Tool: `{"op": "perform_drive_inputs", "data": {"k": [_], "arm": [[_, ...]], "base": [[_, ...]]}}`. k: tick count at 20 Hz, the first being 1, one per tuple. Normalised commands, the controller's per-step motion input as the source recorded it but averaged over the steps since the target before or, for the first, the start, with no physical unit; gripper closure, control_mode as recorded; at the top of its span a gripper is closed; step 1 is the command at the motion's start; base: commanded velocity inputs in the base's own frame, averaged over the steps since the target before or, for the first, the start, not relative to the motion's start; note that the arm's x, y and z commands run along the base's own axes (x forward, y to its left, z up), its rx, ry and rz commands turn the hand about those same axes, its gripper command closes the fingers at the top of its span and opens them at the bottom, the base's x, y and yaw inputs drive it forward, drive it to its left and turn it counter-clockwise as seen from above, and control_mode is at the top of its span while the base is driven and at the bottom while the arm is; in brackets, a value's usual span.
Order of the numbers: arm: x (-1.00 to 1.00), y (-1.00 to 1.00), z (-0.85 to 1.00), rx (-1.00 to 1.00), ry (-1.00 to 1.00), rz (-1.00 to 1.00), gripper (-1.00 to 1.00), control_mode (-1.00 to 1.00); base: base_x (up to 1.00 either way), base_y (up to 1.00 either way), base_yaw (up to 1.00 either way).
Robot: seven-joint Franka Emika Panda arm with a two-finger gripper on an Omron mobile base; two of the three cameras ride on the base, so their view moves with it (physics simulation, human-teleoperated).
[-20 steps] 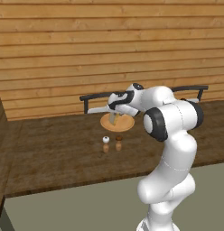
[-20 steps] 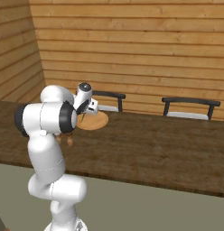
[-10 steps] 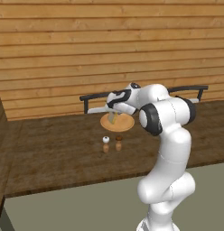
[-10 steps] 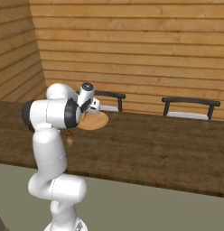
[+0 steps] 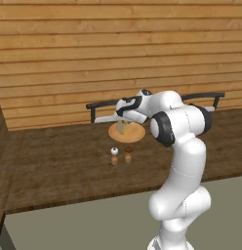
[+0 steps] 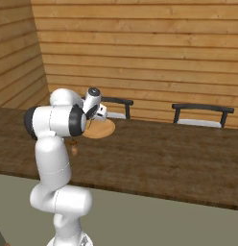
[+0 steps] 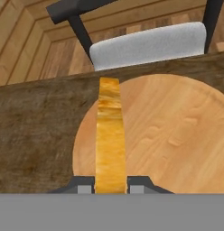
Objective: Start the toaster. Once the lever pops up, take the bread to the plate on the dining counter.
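— How far along were we at that point?

— Late, by my reading. I had the gripper (image 7: pixel 111 188) clamped narrow on the bread (image 7: pixel 109 135), the slice held edge-on between the fingers, above the plate (image 7: pixel 177 135) toward its left part in the hand view. The bread was not yet on it, so the toasting and the carry looked done; what was left was to lower it and let go.

— And where did the plate sit?

— On the dining counter (image 5: pixel 59 166), a dark wood-grain slab, near its far edge. Two small shakers (image 5: pixel 121 155) stood just in front of the plate.

— The room?

— Pale wooden plank walls (image 6: pixel 140 53) behind. Two dark-framed chairs (image 6: pixel 200 114) with light seats stood beyond the counter.
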Motion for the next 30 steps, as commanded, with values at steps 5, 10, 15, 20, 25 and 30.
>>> {"op": "perform_drive_inputs", "data": {"k": [5,10,15,20,25,30], "arm": [[0.00,0.00,0.00,0.00,0.00,0.00,1.00,-1.00],[0.00,0.00,0.00,0.00,0.00,0.00,1.00,-1.00],[0.00,0.00,0.00,0.00,0.00,0.00,-1.00,-1.00],[0.00,0.00,0.00,0.00,0.00,0.00,-1.00,-1.00],[-0.02,0.00,0.02,0.00,-0.01,0.00,-1.00,-1.00],[-0.29,-0.04,0.44,0.00,-0.05,-0.03,-1.00,-1.00]], "base": [[0.00,0.00,0.00],[0.00,0.00,0.00],[0.00,0.00,0.00],[0.00,0.00,0.00],[0.00,0.00,0.00],[0.00,0.00,0.00]]}}
